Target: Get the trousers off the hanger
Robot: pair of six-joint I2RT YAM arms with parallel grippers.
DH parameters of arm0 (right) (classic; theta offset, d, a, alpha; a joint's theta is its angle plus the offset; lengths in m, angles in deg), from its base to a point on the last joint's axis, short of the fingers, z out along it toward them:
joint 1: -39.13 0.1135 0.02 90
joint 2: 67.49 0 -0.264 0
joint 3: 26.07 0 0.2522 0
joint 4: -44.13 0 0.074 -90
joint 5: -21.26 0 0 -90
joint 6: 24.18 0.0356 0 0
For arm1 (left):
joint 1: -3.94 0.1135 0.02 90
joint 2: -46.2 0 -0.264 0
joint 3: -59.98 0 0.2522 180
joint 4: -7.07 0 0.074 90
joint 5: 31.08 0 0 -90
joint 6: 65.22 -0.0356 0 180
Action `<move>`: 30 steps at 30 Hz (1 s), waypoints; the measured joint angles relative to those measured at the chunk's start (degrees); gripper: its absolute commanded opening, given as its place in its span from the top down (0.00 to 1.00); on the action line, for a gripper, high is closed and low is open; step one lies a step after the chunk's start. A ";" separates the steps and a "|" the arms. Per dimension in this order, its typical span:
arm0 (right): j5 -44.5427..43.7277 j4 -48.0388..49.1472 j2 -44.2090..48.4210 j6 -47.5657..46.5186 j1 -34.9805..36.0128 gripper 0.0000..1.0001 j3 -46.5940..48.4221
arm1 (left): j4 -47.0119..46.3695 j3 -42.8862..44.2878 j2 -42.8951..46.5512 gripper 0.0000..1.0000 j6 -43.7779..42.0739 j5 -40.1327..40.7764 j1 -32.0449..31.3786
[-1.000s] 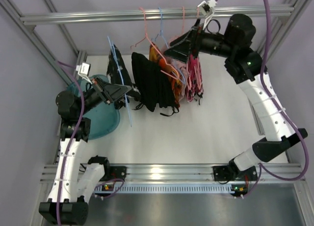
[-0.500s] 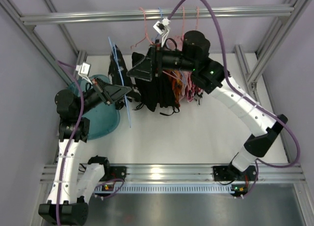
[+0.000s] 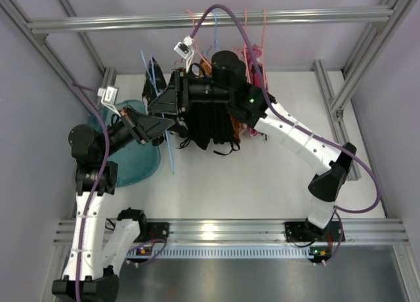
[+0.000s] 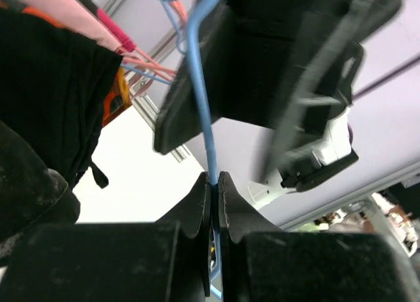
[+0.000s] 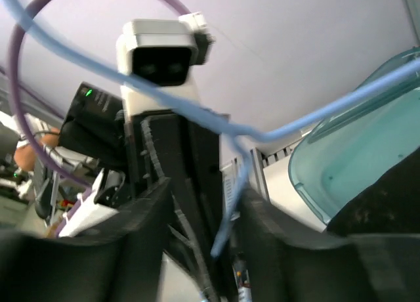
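Left gripper (image 4: 215,184) near far-left corner of table (image 3: 275,177), beside teal bin (image 3: 134,167) at left edge. Its jaws were pressed tight on wire of blue hanger (image 4: 199,85). Speckled black trousers (image 5: 387,203) hung at that hanger. Right gripper (image 5: 209,210) was just beside left one, 2 fingers spread, hanger wire passing between them unpinched. Plain black trousers (image 3: 209,118), straps dangling, hung from rail (image 3: 295,16) over far edge, next to pink cloth (image 4: 46,6).

left tool (image 4: 215,178) pinched closed | right tool (image 5: 205,203) fingers spread
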 measured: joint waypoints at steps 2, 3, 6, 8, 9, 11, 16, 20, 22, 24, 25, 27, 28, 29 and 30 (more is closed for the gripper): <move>-0.33 -0.22 -0.11 0.28 0.20 0.73 0.85 | -0.81 0.26 0.68 1.00 -0.17 -0.50 -0.07; -0.31 0.11 -0.24 0.59 0.20 0.87 0.85 | -0.79 0.33 1.38 1.00 -0.35 -0.57 0.00; 0.33 0.94 -0.37 1.99 0.44 1.00 1.01 | -0.39 0.33 2.97 0.95 -1.75 -1.51 -0.04; 0.37 0.87 -0.37 2.82 0.68 1.00 1.27 | -0.15 0.33 3.32 0.75 -3.52 -1.66 -0.04; 0.46 0.94 -0.35 2.89 0.68 1.00 1.29 | 0.15 0.57 3.48 0.60 -5.64 -1.51 -0.07; 0.44 0.59 -0.37 3.17 0.66 1.00 1.29 | 5.35 3.50 3.54 0.45 -10.75 -0.61 -0.15; 0.76 -2.05 -0.28 5.33 0.63 1.00 1.29 | 17.09 10.69 6.58 0.32 -23.56 6.54 -0.28; 1.88 -2.23 -0.26 7.26 0.59 1.00 1.16 | 22.69 10.67 13.55 0.30 -29.22 16.76 -0.33; 2.27 -2.21 -0.07 7.93 0.50 1.00 1.11 | 25.11 10.58 16.65 0.30 -33.33 21.90 -0.33; 2.43 -2.19 0.17 8.74 0.37 1.00 1.09 | 27.02 9.57 18.91 0.29 -38.27 24.48 -0.33; 2.47 -2.16 0.28 9.14 0.26 1.00 1.09 | 27.89 8.52 19.93 0.28 -40.94 24.79 -0.33; 2.45 -1.99 0.59 9.97 0.11 1.00 1.09 | 30.29 5.20 22.47 0.27 -47.50 24.20 -0.33; 2.43 -1.90 0.70 10.27 0.11 1.00 1.09 | 31.87 3.69 23.56 0.26 -50.36 23.71 -0.33; 2.45 -1.75 0.81 10.69 0.11 1.00 1.09 | 33.66 1.84 24.81 0.26 -54.05 23.15 -0.33; 2.43 -1.77 0.92 10.93 0.11 1.00 1.09 | 35.21 0.52 25.73 0.26 -56.96 22.71 -0.33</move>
